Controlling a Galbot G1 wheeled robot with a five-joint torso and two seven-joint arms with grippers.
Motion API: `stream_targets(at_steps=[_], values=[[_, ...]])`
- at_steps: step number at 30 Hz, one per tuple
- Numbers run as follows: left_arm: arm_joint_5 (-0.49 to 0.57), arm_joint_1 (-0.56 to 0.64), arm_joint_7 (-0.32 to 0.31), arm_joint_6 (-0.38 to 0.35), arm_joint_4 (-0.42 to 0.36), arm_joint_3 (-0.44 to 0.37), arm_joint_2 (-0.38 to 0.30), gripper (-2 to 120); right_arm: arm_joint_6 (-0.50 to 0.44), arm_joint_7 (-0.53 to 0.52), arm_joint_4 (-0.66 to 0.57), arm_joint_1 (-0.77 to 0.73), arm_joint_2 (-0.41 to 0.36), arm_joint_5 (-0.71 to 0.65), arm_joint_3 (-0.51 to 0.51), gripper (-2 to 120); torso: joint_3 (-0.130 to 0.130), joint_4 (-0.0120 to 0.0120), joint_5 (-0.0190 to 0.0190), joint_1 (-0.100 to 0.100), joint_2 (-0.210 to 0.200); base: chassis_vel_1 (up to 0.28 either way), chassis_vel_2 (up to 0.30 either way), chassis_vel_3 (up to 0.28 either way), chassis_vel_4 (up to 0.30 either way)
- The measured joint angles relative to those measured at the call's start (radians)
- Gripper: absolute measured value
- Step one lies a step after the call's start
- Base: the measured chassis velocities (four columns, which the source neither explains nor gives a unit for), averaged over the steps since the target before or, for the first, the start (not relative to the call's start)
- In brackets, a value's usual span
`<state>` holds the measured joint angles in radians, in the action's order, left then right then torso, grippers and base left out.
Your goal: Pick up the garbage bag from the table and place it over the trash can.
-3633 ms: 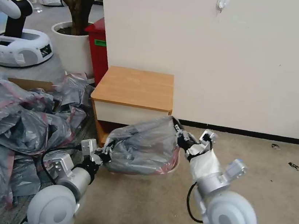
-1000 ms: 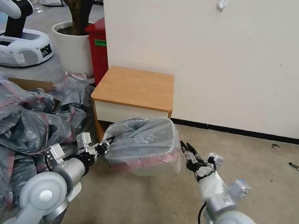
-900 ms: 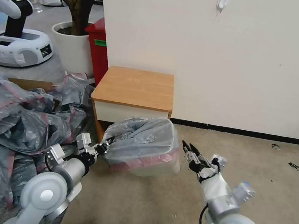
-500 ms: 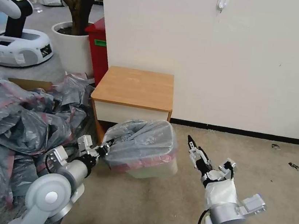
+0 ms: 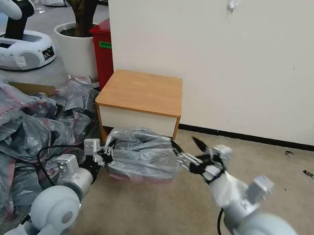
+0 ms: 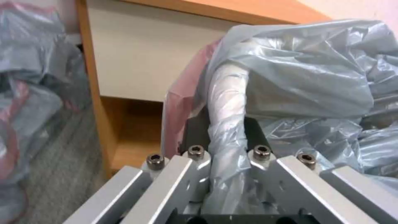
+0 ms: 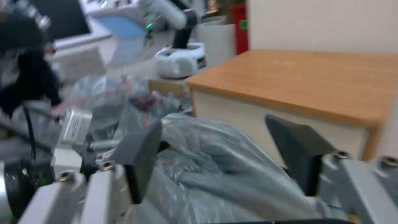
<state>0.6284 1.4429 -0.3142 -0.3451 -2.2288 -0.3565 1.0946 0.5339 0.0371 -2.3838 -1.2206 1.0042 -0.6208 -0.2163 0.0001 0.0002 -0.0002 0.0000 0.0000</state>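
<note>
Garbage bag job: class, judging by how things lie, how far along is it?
Done: the crinkly grey plastic garbage bag is off the wooden table, draped over something below. In hand: left gripper pinches its edge; right gripper open beside it. Left: release.

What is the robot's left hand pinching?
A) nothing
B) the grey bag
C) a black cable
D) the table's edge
B: in the left wrist view the left hand is shut on a twisted fold of the bag, which lies draped over the can in front of the table.
</note>
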Motion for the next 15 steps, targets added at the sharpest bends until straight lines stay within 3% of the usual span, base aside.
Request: stream_targets(at_steps=[1, 3, 7, 15], values=[[-0.040, 0.002, 0.010, 0.007, 0.000, 0.007, -0.001, 5, 0.007, 0.004, 0.032, 0.070, -0.024, 0.047, 0.071, 59, 0.000, -0.0001, 0.0000, 0.000, 0.000, 0.000, 0.000, 0.000, 0.000], [-0.053, 0.002, 0.014, 0.009, 0.000, 0.009, -0.001, 5, 0.008, 0.007, 0.040, 0.086, -0.028, 0.059, 0.088, 58, 0.000, 0.0000, 0.0001, 0.000, 0.000, 0.000, 0.000, 0.000, 0.000], [-0.124, -0.001, 0.024, 0.016, 0.003, 0.027, 0.001, 5, 0.077, 0.012, 0.122, 0.231, -0.033, 0.150, 0.245, 38, 0.000, -0.0001, 0.0001, 0.000, 0.000, 0.000, 0.000, 0.000, 0.000], [-0.160, -0.011, 0.031, 0.017, 0.006, 0.038, 0.006, 5, 0.177, -0.028, 0.186, 0.330, -0.010, 0.181, 0.345, 15, 0.000, -0.0003, 0.0001, 0.000, 0.000, 0.000, 0.000, 0.000, 0.000]])
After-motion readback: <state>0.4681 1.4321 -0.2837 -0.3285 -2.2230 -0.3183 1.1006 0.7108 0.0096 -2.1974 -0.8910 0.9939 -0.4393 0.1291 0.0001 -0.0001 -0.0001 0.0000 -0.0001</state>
